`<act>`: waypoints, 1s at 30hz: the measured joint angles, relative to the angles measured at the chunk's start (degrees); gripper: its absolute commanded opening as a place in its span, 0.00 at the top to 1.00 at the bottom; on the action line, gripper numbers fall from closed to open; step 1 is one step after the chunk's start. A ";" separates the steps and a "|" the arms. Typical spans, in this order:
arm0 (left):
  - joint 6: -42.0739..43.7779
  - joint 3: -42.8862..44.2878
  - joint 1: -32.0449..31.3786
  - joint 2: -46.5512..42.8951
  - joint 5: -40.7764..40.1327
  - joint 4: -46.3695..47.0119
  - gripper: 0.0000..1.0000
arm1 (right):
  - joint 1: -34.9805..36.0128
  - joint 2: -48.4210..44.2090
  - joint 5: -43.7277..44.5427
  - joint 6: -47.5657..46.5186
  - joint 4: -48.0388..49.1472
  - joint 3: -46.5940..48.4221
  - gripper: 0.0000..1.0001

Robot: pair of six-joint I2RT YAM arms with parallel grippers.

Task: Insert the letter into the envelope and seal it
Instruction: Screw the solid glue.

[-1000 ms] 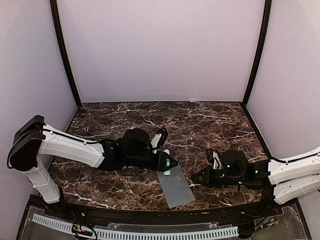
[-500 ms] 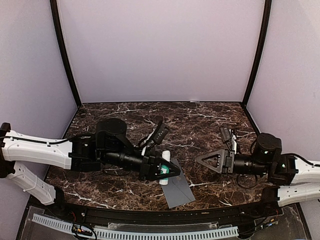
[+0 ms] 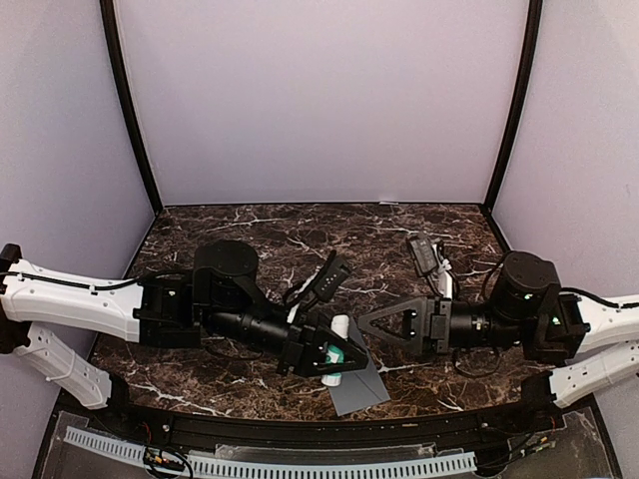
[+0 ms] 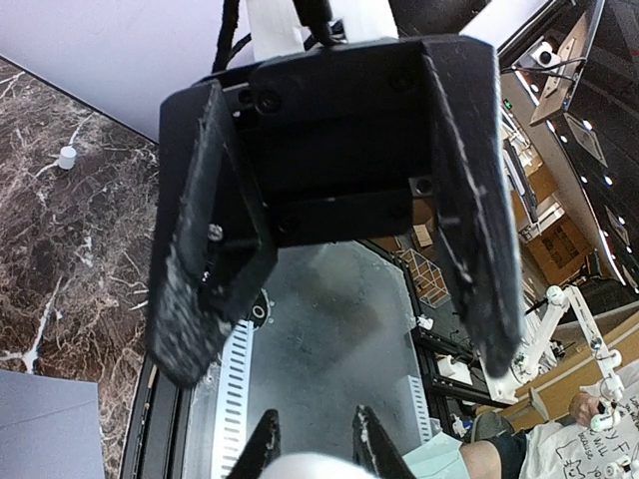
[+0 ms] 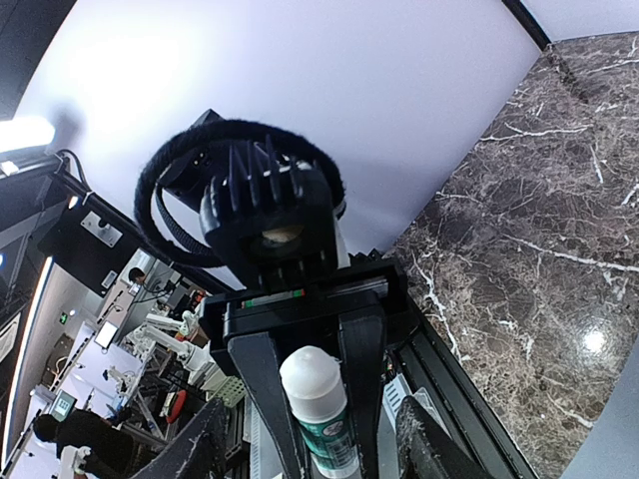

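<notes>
Top external: marble desk; slate-grey envelope flat at its 6 o'clock edge; right pincer spread wide, empty, at 3 o'clock of left pincer clenched on glue stick; risk judged: stick dropped in handover if released early.

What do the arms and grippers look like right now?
The left arm and right arm have white shells with black joint housings. The left gripper and right gripper are matte black with flat, scuffed fingers. A black braided cable loops over the left wrist.
</notes>
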 measured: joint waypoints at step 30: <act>-11.72 -1.88 3.48 -3.69 -18.99 3.15 0.99 | 9.01 1.38 11.89 1.29 4.37 -6.43 0.43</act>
